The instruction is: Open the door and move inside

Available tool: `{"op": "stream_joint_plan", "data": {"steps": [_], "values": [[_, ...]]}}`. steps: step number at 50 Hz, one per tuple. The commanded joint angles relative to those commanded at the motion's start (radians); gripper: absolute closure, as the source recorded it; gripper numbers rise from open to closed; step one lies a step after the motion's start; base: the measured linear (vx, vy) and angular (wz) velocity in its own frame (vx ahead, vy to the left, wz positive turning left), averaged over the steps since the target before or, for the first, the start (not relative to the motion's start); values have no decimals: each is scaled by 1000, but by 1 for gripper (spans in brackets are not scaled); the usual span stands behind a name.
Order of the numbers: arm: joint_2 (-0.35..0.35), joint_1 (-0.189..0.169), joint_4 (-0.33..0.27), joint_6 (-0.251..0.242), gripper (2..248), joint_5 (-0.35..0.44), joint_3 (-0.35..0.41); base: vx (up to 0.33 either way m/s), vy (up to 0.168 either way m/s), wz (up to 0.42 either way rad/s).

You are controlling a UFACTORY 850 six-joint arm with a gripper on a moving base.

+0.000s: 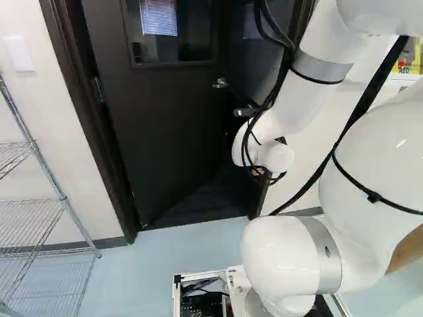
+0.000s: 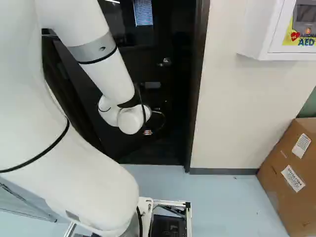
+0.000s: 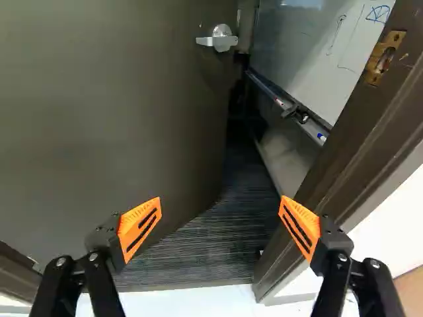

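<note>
In the right base view my black gripper (image 2: 156,108) barely stands out from the dark doorway, its fingertips hidden. The wrist view shows the gripper (image 3: 220,214) open, nothing between its orange pads. The dark door (image 1: 162,125), also ahead of the gripper as a broad door panel (image 3: 106,112), stands ajar, swung away from me. Its silver lever handle (image 3: 220,39) is beyond the fingers, untouched; the same handle (image 1: 221,83) shows in the left base view. A gap separates the door's free edge from the frame (image 3: 337,158), which bears a brass strike plate (image 3: 385,58).
Past the gap are dark ribbed flooring (image 3: 205,244) and a whiteboard (image 3: 317,53) with a marker tray. A wire shelf (image 1: 39,198) stands left of the doorway. To its right are a white wall cabinet (image 2: 252,34) and a cardboard box (image 2: 291,173).
</note>
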Motion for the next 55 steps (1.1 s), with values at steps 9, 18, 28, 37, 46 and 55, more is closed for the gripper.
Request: {"op": "stream_joint_plan", "data": {"steps": [9, 18, 28, 37, 46, 55], "values": [[0, 0, 0, 0, 3, 0, 0, 109, 61, -193], [0, 0, 0, 0, 3, 0, 0, 113, 77, -217], [0, 0, 0, 0, 3, 0, 0, 96, 84, -207], [0, 0, 0, 0, 3, 0, 0, 94, 87, -204], [0, 0, 0, 0, 3, 0, 0, 93, 85, -194], [0, 0, 0, 0, 3, 0, 0, 89, 105, -93]]}}
